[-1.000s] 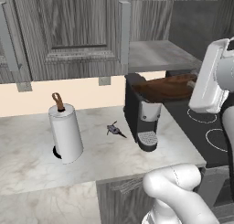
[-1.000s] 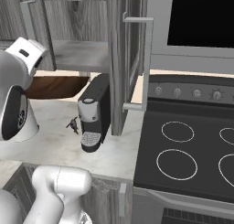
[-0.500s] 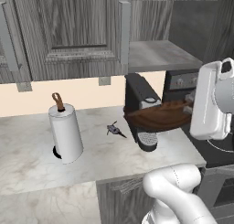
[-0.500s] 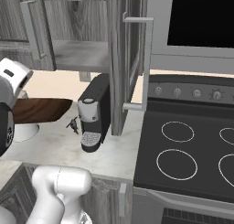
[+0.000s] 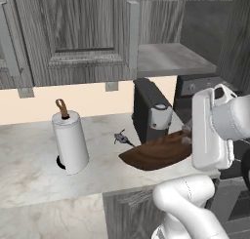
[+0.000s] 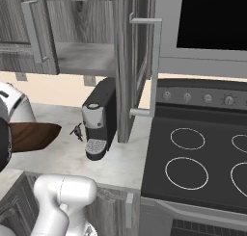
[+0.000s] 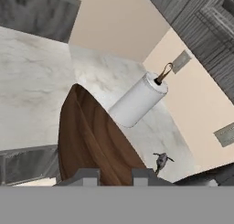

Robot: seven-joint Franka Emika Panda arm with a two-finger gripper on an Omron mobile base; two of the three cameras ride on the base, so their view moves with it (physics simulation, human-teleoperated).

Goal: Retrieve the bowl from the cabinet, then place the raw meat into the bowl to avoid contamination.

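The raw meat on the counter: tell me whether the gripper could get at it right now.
Probably not yet. The gripper is shut on the bowl, so its jaws are taken. The raw meat lies in the open between the paper-towel roll and the coffee machine.

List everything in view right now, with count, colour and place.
bowl: 1, dark brown, held tilted above the counter's front edge, before the coffee machine
meat: 1, dark grey-purple, on the counter left of the coffee machine
cabinet: 1, grey wood-grain, on the wall, right door open, shelf bare
paper towel: 1, white, upright on the counter, left
coffee machine: 1, black, under the open cabinet
counter: 1, pale marble
stove: 1, black, right of the counter
end effector: 1, white, shut on the bowl's rim
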